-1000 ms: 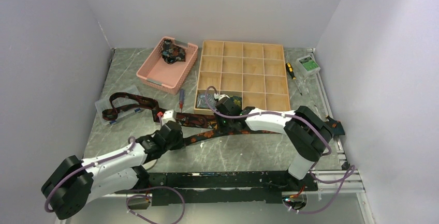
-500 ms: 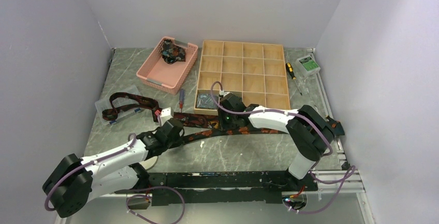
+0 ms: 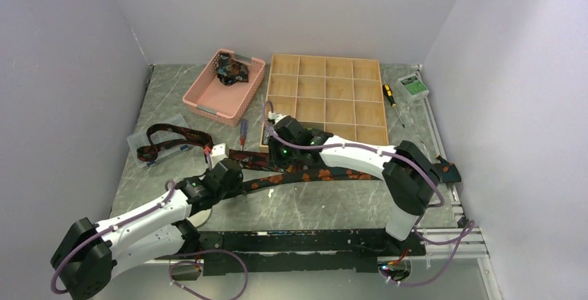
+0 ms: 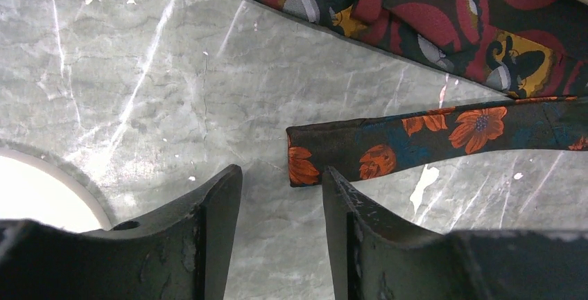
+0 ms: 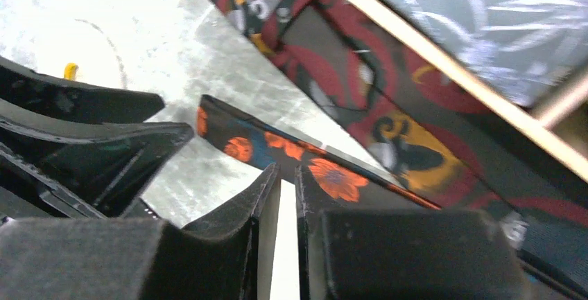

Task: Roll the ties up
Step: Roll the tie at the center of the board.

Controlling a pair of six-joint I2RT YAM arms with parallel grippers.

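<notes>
1. Wide view first: the counter (image 3: 333, 206) carries the flowered tie (image 3: 326, 173), stretched flat from 9 to 3 o'clock. It lies just on the 6 o'clock side of the wooden tray (image 3: 326, 99). No coil anywhere on it, so rolling hasn't begun on this one.
2. The maroon tie (image 3: 173, 134) loops out toward 9 o'clock. Its long run passes just at 12 o'clock of the flowered one.
3. The right arm (image 3: 353, 154) is the big mover. Over the last second it has swung toward 10 o'clock along the flowered tie, and its wrist now sits by the tray's near-left corner.
4. The left arm (image 3: 145, 213) has barely shifted and still reaches in from 7 o'clock.
5. Here's the change that matters: the left pincer (image 4: 281, 175) has just sprung apart. I see bare counter between its fingers, and the tie's blunt end lies flat just at 1 o'clock of the tips. It grips nothing.
6. The right pincer (image 5: 283, 170) is nearly pressed together, only a thin slit showing. Its tips hang over the flowered tie close to that same end. They nip no fabric.
7. My read is that the end has been let go for a fresh grip or a handover. It lies unfolded, so the first turn still needs making.
</notes>
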